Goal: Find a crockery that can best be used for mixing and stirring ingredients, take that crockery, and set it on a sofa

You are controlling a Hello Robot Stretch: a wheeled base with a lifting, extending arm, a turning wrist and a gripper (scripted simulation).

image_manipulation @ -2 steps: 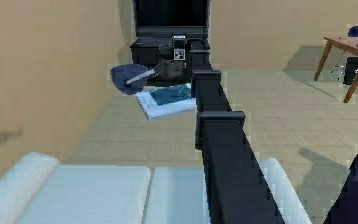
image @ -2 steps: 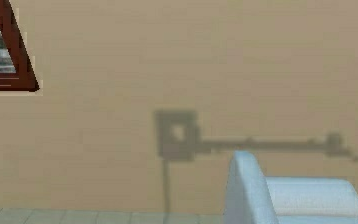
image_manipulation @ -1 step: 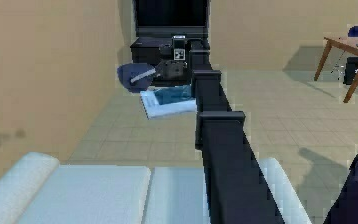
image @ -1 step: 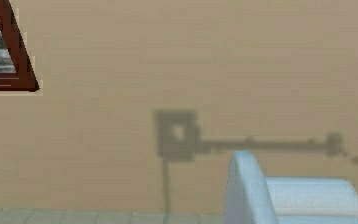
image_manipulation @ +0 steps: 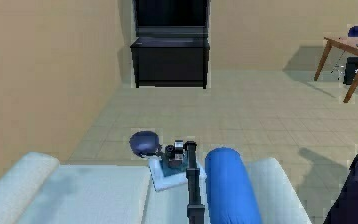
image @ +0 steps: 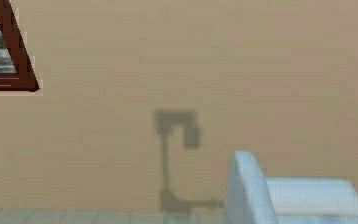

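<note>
A dark blue, rounded bowl-like thing (image_manipulation: 142, 143) hangs at the far end of my gripper (image_manipulation: 155, 151), clear of the floor behind it, so the gripper holds it. The dark arm (image_manipulation: 192, 185) reaches up over a pale blue-white sofa (image_manipulation: 77, 190) that spans the bottom of the arm side view. The blue thing sits just past the sofa's far edge in the picture. One pale arm of the sofa (image: 249, 185) stands at the forward view's lower right, against a tan wall.
A blue cylinder cushion (image_manipulation: 232, 185) and a flat pale thing (image_manipulation: 169, 178) lie on the sofa beside the arm. Across open tiled floor stand a black TV cabinet (image_manipulation: 170, 62) and a wooden table (image_manipulation: 345, 48). A framed picture (image: 7, 45) hangs on the wall.
</note>
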